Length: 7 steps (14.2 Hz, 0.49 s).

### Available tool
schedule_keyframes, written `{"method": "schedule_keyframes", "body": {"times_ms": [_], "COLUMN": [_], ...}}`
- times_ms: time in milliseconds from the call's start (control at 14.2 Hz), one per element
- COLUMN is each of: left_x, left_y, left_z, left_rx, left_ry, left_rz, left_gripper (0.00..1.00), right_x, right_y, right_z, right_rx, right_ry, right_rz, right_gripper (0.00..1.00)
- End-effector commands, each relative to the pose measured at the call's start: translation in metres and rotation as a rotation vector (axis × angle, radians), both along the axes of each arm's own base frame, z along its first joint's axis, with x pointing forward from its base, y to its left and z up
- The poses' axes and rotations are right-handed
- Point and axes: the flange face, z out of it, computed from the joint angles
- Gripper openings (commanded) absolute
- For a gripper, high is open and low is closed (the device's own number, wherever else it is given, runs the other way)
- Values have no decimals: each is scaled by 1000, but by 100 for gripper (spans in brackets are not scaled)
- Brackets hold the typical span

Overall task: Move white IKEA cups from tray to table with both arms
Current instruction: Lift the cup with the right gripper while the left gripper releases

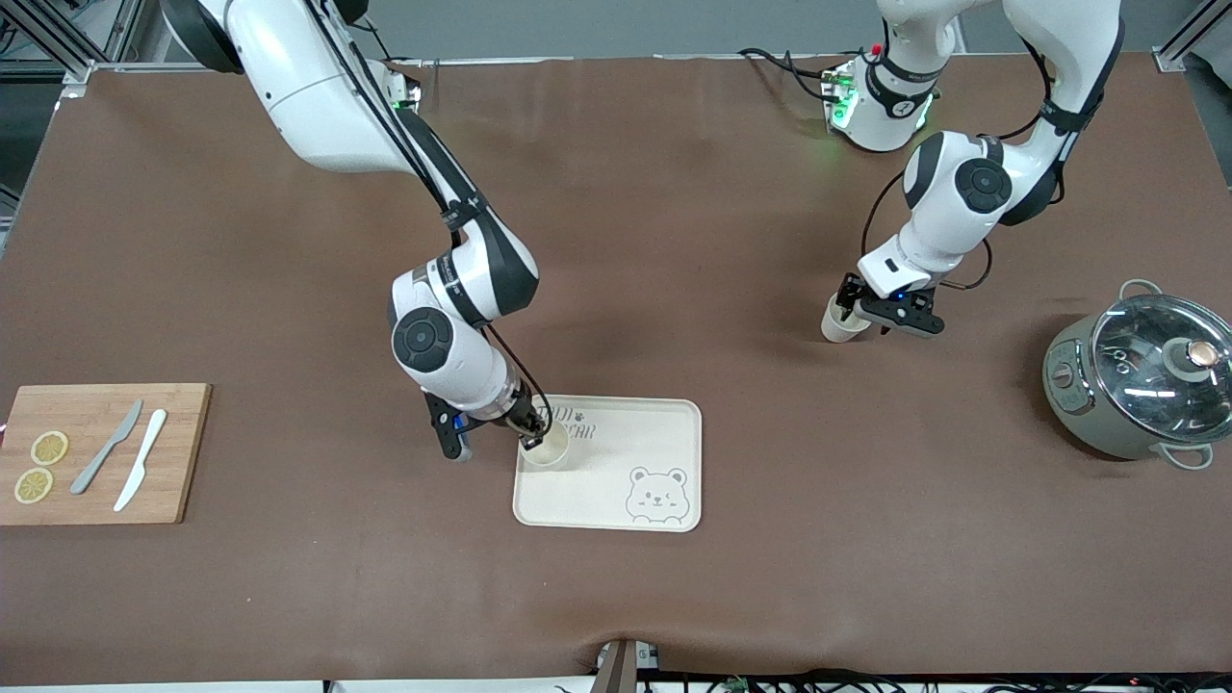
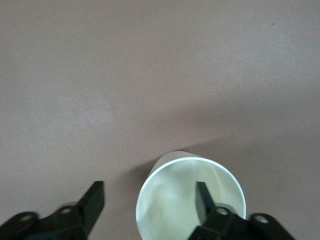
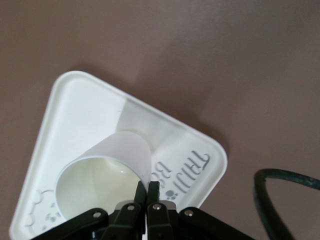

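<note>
One white cup [image 1: 547, 449] stands on the cream bear tray [image 1: 616, 486], at the tray's corner toward the right arm's end. My right gripper [image 1: 530, 434] is shut on its rim; in the right wrist view the gripper [image 3: 148, 186] pinches the wall of the cup [image 3: 100, 172] over the tray [image 3: 80, 110]. The other white cup [image 1: 839, 323] stands on the brown table toward the left arm's end, farther from the front camera than the tray. My left gripper [image 1: 853, 308] is open over it. In the left wrist view the gripper [image 2: 149, 200] straddles the rim of the cup [image 2: 172, 205], one finger inside, one outside.
A wooden cutting board [image 1: 178, 452] with two knives and lemon slices lies at the right arm's end. A grey pot with a glass lid [image 1: 1145, 380] stands at the left arm's end. A black cable [image 3: 285, 187] hangs near the right gripper.
</note>
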Motion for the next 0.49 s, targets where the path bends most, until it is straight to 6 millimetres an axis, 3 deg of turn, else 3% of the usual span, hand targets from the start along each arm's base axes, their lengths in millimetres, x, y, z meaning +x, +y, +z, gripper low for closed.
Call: {"method": "schedule_keyframes", "body": {"times_ms": [0,141,281,422], "left_x": [4,7,9,21], "left_y": [1,2,4,4], "left_z": [5,12,18,36], "left_rx": [2,7,13,38], "left_ry": [-10,-26,-30,2], "left_rz": [-15,-11,2,-1], "left_gripper": [100,100,100,100], "right_x": [9,17,15,18], "right_y": [-10,-37,-46,-78], "right_z": [24,41,54,61], "right_rx": [-17,-19,-25,-38], "right_ry": [61,90,83,129], "right_rz": [-3,16,77,133], "right_gripper": [0,0,0,0]}}
